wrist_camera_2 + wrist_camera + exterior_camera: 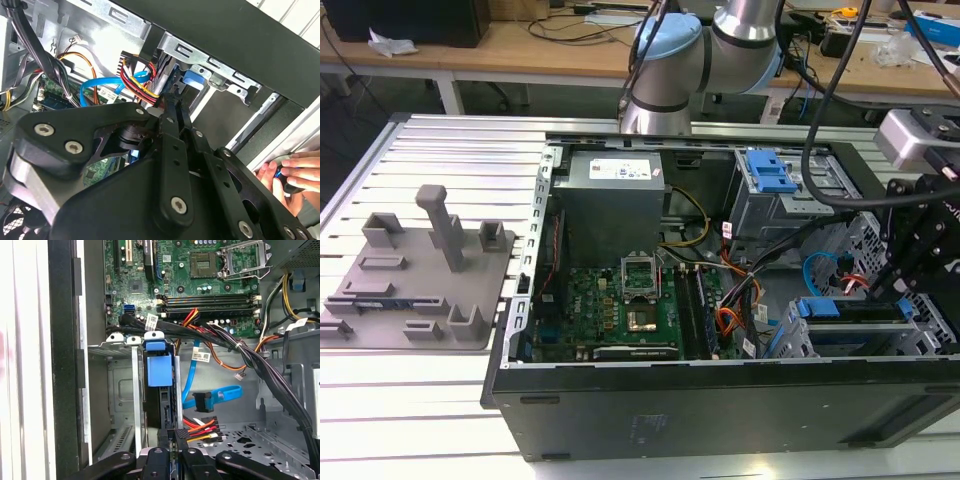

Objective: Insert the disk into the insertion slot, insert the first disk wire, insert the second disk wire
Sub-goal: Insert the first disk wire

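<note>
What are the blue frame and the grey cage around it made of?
The blue frame looks like moulded plastic: even colour, soft sheen, rounded edges. The grey cage is probably bare sheet metal: thin folded walls, punched holes, dull shine.

We classify this site as a robotics laboratory set up for computer-assembly trials. The evidence is as follows:

- A silver robot arm with light-blue joint caps point(720, 40) stands over a desk of ribbed aluminium profiles point(410, 420).
- An open black computer tower case point(720, 410) lies on that desk, its green motherboard point(620, 310) exposed.
- A grey plastic fixture plate with upright pegs point(420, 270) sits beside the case.
- Behind, we see long wooden desks point(520, 45) strewn with loose cables.
- In the first wrist view, the arm's black pincer point(175, 442) is clamped on the dark plug of the first disk wire point(200, 429), an orange-red bundle.
- In the second wrist view, a person's hand point(290, 172) shows just outside the case.
</note>
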### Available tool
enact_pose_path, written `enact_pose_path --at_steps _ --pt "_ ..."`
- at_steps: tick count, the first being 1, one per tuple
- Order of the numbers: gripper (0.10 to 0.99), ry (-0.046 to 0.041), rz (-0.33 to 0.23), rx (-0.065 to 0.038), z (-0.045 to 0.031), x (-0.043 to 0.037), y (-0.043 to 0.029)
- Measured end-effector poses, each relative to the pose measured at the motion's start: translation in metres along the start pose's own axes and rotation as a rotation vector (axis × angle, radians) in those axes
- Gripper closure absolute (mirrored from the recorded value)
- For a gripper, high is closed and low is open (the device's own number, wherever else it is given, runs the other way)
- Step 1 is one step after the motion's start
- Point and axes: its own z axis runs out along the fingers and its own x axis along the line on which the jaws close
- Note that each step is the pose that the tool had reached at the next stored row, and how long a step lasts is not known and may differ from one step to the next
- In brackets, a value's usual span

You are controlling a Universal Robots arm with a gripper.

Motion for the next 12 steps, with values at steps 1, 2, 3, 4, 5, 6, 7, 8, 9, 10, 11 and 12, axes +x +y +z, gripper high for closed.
enact_pose_path --at_steps 1,2,3,4,5,6,7,8,9,10,11,12 --pt "0.922 0.0001 0.000 0.000 0.0003 0.0000 0.0000" --pt "0.922 0.0000 0.000 0.000 0.0005 0.0000 0.0000" --pt "0.922 0.0000 0.000 0.000 0.0009 0.0000 0.0000" --pt "0.922 0.0000 0.000 0.000 0.0013 0.0000 -0.0001" --pt "0.922 0.0000 0.000 0.000 0.0016 0.0000 -0.0001" --pt "0.922 0.0000 0.000 0.000 0.0020 0.0000 -0.0001" --pt "0.922 0.0001 0.000 0.000 0.0024 -0.0001 -0.0001" --pt "0.922 0.0001 0.000 0.000 0.0026 -0.0001 -0.0001" --pt "0.922 0.0000 0.000 0.000 0.0030 0.0000 -0.0001" --pt "0.922 0.0000 0.000 0.000 0.0032 -0.0001 -0.0001" --pt "0.922 0.0000 0.000 0.000 0.0035 -0.0001 -0.0001" --pt "0.922 0.0000 0.000 0.000 0.0040 -0.0001 -0.0002"
